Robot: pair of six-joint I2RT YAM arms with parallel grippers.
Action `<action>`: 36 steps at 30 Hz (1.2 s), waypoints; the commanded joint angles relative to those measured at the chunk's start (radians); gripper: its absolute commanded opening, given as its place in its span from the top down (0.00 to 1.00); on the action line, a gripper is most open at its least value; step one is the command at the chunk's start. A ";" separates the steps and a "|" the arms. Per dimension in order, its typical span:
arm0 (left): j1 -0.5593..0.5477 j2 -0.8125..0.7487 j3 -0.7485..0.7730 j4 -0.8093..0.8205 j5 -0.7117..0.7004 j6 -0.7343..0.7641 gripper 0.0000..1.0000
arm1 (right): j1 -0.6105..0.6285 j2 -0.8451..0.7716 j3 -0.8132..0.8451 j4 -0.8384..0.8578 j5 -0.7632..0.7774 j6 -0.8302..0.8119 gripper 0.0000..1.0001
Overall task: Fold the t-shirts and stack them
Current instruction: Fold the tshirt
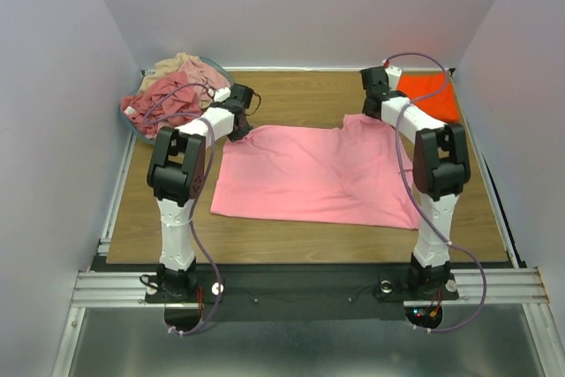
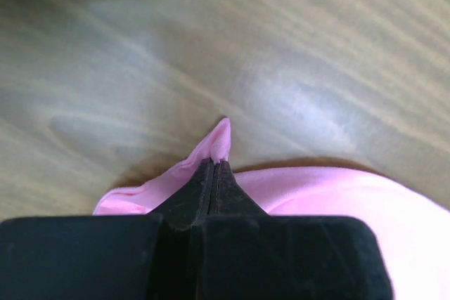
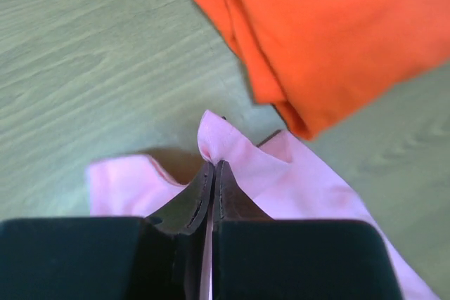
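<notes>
A light pink t-shirt (image 1: 309,174) lies spread on the wooden table (image 1: 291,99). My left gripper (image 1: 240,128) is shut on its far left corner; the pinched pink cloth (image 2: 219,142) pokes out past the fingertips (image 2: 204,177). My right gripper (image 1: 369,112) is shut on its far right corner, with a pink tip (image 3: 221,138) beyond the fingertips (image 3: 226,177). A folded bright orange t-shirt (image 1: 428,94) lies at the far right, also in the right wrist view (image 3: 330,26). Dusty rose (image 1: 168,103) and beige (image 1: 181,66) shirts sit piled in the basket.
The grey-blue oval basket (image 1: 129,119) stands at the far left corner, close behind my left arm. White walls enclose the table on three sides. A metal rail (image 1: 300,284) runs along the near edge by the arm bases.
</notes>
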 commanded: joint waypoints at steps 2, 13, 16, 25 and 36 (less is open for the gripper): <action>-0.010 -0.127 -0.092 0.029 0.005 -0.041 1.00 | -0.006 -0.244 -0.234 0.133 -0.033 0.054 1.00; -0.028 -0.265 -0.262 0.074 -0.022 -0.062 1.00 | -0.003 -0.632 -0.649 0.227 -0.266 0.103 1.00; -0.034 -0.314 -0.287 0.074 -0.038 -0.062 1.00 | -0.003 -0.738 -0.725 0.224 -0.283 0.100 1.00; -0.038 -0.329 -0.224 0.063 -0.088 -0.004 1.00 | -0.003 -0.880 -0.770 0.177 -0.288 0.077 0.99; -0.036 -0.317 -0.152 0.031 -0.168 0.027 1.00 | -0.003 -0.981 -0.798 0.112 -0.280 0.068 1.00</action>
